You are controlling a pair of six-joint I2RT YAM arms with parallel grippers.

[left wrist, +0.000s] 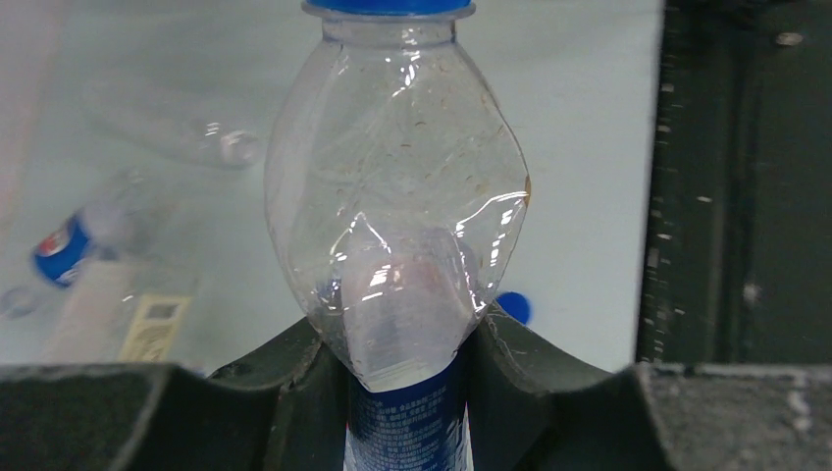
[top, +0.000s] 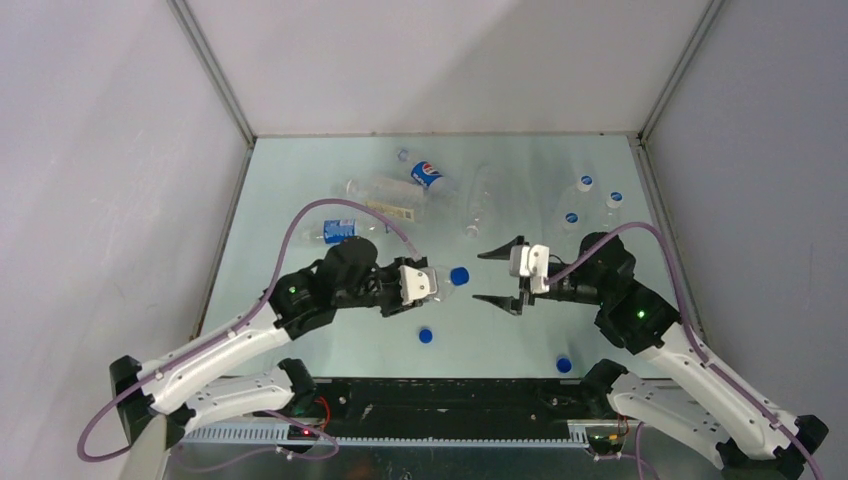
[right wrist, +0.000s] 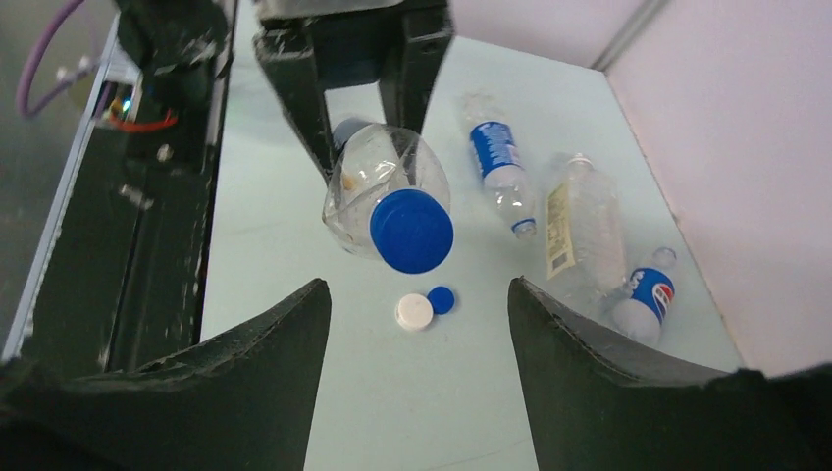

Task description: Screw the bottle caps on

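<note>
My left gripper [top: 428,283] is shut on a clear bottle with a blue label [left wrist: 397,196] and holds it level above the table, neck pointing right. The left wrist view shows the jaws [left wrist: 407,343] clamped on its body. A blue cap [top: 459,275] sits on its neck and also shows in the right wrist view [right wrist: 412,231]. My right gripper [top: 499,275] is open and empty just right of that cap, facing it; its jaws [right wrist: 417,287] stand wide apart. Loose blue caps [top: 425,335] [top: 563,365] lie on the table. A white cap [right wrist: 413,312] and a blue cap [right wrist: 442,299] lie under the held bottle.
Several uncapped bottles lie at the back left and middle, one with a Pepsi label [top: 425,175], one pale-labelled [right wrist: 579,226]. Three capped bottles [top: 585,185] stand upright at the back right. A black rail [top: 450,395] runs along the near edge. Walls close in on both sides.
</note>
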